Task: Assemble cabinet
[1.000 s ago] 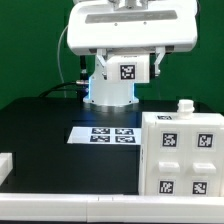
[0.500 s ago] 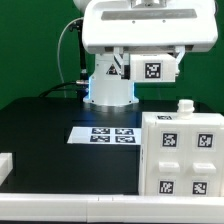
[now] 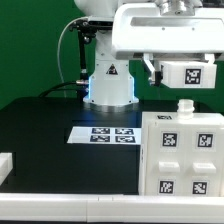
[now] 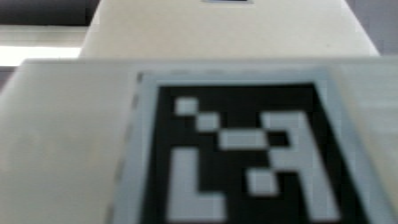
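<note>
Showing matte white boxy cabinet (image 3: 180,160), square black-and-white tags (image 3: 169,140) on faces, tool (image 3: 184,80) clenched

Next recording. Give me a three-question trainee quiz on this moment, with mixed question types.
1. True or false: the tagged white piece at the arm rests on the black table.
2. Multiple choice: relative to the cabinet box, the marker board lies A) on top of it; B) flat on the table, toward the exterior view's left of it; C) leaning against its front.
3. Short answer: what stands on top of the cabinet box?
Key: 1 false, it is up in the air, clear of the table; 2 B; 3 a small white stub.
</note>
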Motion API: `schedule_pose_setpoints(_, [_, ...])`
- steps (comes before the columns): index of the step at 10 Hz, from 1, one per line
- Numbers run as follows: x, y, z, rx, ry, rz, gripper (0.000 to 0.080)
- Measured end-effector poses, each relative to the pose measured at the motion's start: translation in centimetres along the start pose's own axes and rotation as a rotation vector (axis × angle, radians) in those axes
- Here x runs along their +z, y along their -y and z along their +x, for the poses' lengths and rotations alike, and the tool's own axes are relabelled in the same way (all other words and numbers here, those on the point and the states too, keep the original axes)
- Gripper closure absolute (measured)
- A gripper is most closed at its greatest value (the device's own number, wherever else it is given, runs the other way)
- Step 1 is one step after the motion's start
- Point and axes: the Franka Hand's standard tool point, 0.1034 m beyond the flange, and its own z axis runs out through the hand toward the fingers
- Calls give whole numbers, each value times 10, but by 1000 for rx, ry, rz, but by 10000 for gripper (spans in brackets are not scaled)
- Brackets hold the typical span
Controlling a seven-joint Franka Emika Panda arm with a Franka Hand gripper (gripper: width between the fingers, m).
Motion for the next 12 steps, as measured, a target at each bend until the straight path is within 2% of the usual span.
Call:
schedule_pose_setpoints(3, [4, 5, -2, -7, 3, 2, 243])
schedule_pose_setpoints(7, [23, 5, -6, -22, 16, -11, 243])
schedule_pose_setpoints(12, [28, 7, -1, -32, -16, -16, 243])
